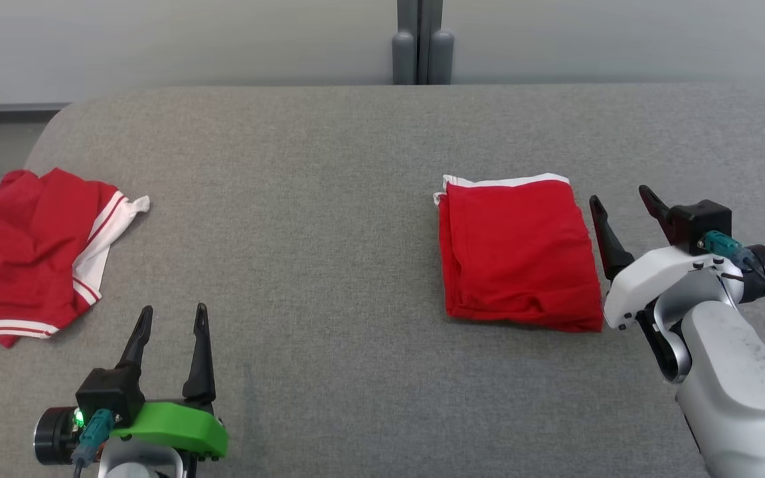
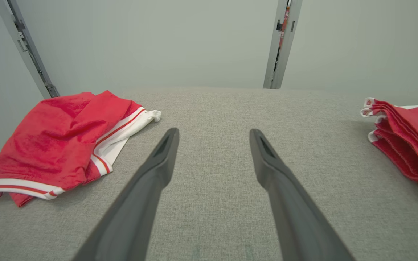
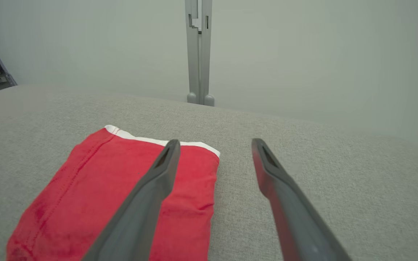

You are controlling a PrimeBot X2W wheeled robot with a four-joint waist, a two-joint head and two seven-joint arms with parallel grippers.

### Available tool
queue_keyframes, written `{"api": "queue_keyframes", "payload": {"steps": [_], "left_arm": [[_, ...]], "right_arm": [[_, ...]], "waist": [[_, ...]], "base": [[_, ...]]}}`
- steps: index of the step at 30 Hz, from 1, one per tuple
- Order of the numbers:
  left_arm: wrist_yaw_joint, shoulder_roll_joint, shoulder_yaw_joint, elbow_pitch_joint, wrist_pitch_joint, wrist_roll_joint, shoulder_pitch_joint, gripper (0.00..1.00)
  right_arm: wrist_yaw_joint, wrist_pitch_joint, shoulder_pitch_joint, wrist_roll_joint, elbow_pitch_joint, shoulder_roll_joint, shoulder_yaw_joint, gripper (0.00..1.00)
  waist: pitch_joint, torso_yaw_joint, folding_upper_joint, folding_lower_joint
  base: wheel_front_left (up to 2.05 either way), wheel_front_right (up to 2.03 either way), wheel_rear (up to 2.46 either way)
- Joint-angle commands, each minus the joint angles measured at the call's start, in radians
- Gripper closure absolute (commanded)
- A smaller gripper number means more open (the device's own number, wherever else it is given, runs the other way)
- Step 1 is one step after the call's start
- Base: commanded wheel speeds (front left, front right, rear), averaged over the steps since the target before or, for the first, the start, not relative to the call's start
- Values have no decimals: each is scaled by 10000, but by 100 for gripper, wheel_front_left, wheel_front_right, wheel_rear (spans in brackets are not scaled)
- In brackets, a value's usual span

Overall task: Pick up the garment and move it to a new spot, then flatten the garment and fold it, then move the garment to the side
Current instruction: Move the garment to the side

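A red garment with white trim lies folded into a neat rectangle [image 1: 518, 252] on the right half of the grey padded table [image 1: 329, 219]; it also shows in the left wrist view [image 2: 408, 141] and the right wrist view [image 3: 96, 195]. My right gripper [image 1: 619, 194] is open just beyond its right edge, with nothing between the fingers [image 3: 215, 141]. A second red garment with white and red striped hems lies crumpled [image 1: 30, 252] at the table's left edge [image 2: 60, 141]. My left gripper [image 1: 174, 308] stands open and empty near the front left [image 2: 213, 131], to the right of that garment.
A grey upright post [image 1: 422, 53] stands behind the table's far edge against a pale wall. The table's left corner is rounded, and the crumpled garment hangs partly over that edge. Bare grey surface lies between the two garments.
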Motion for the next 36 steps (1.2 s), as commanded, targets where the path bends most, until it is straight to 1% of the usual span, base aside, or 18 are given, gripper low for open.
{"api": "queue_keyframes", "payload": {"steps": [1,9,14,17,18,20,26,31,33,36], "left_arm": [[-31,-17,-22,50,-47,-38,-242,0],[-58,-111,-239,353,-115,-78,-803,0],[-92,-133,-290,407,-124,-71,-1027,0],[-105,-151,-291,404,-121,-46,-1077,0],[-106,-153,-291,405,-118,-38,-1086,0],[-120,-153,-272,415,-119,-19,-1093,0],[-136,-172,-209,390,-119,9,-1027,0],[-151,-140,-135,223,-118,73,-887,0],[-175,-126,-137,80,-116,115,-921,0],[-212,-93,-139,-120,-107,190,-1169,0]], "right_arm": [[0,6,-286,69,350,-75,32,0],[0,-242,-1280,203,2535,-43,293,0],[0,-405,-1515,406,3696,91,463,0],[0,-318,-1559,614,4387,155,557,0],[-1,-311,-1583,707,4550,210,589,47],[-4,-284,-1629,930,4852,271,692,100],[-12,-467,-2042,1246,5246,70,1191,100],[-10,-496,-2586,1275,5203,-270,1910,100],[-9,-425,-2885,1275,5084,-478,2285,100],[-9,-303,-3482,1344,4863,-986,2868,100]], "waist": [[545,406,-1,0],[1136,693,-1,0],[1225,743,-1,0],[1230,721,-1,0],[1229,711,-1,0],[1219,681,-1,0],[1187,541,-1,0],[1376,176,-1,0],[1592,-65,-1,0],[2094,-494,-1,0]], "base": [[0,0,0],[0,0,0],[0,0,0],[0,0,0],[0,0,0],[0,0,0],[0,0,0],[0,0,0],[0,0,0],[0,0,0]]}}
